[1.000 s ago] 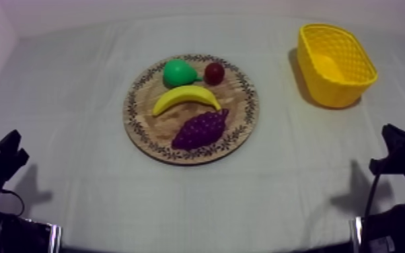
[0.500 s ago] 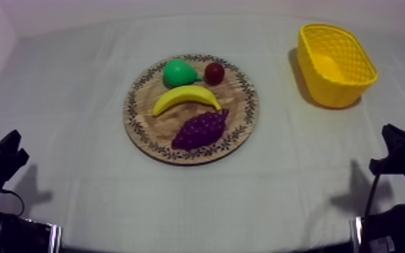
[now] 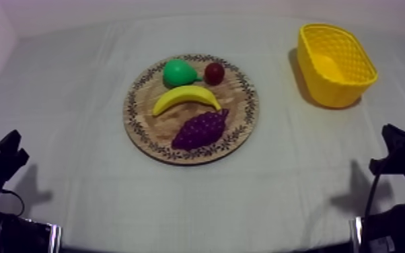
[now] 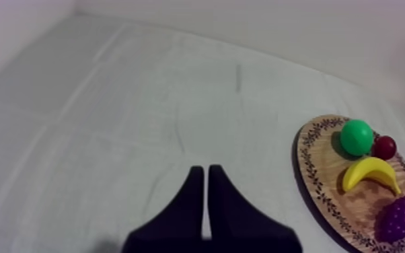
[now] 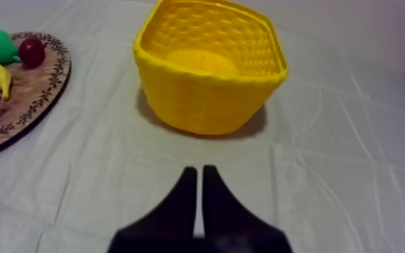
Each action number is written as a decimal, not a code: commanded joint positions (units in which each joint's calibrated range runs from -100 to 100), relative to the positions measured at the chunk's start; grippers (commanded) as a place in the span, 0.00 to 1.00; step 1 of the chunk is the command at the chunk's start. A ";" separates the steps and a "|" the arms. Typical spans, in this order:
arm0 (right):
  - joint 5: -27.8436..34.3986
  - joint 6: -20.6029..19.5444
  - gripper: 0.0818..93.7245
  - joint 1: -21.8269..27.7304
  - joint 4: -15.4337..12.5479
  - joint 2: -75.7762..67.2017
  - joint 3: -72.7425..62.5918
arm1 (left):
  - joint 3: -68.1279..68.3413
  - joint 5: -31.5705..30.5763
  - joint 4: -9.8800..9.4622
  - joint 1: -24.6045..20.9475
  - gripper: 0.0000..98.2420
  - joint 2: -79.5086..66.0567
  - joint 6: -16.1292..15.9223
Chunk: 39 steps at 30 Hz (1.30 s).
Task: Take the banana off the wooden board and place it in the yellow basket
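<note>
A yellow banana (image 3: 186, 98) lies across the middle of the round wooden board (image 3: 141, 132), between the green pear (image 3: 177, 72) and the purple grapes (image 3: 201, 129). The yellow basket (image 3: 335, 64) stands at the far right with nothing inside. My left gripper (image 3: 2, 156) rests low at the left, far from the board, fingers together as a narrow wedge (image 4: 206, 176). My right gripper (image 3: 399, 145) rests low at the right, shut (image 5: 198, 176), a short way in front of the basket (image 5: 210, 67). The banana (image 4: 369, 173) also shows beside the pear (image 4: 356, 136).
A small red fruit (image 3: 214, 72) sits at the board's far edge next to the pear. Grey-white cloth covers the table, with open room between the board and the basket. A pale wall runs along the back and left.
</note>
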 commanded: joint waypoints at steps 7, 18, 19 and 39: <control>-0.04 0.09 0.01 0.01 -0.04 -0.05 0.05 | -0.04 0.01 0.00 -0.01 0.00 -0.05 0.00; -0.04 0.43 0.00 0.01 -0.04 -0.05 0.05 | -0.04 0.01 0.00 -0.01 0.00 -0.05 0.00; -0.04 0.06 0.00 0.01 -0.04 -0.05 0.05 | -0.04 0.01 0.00 -0.01 0.00 -0.05 0.00; 2.42 0.97 0.01 0.58 -0.87 13.51 -17.92 | -0.04 0.01 0.00 -0.01 0.00 -0.05 0.00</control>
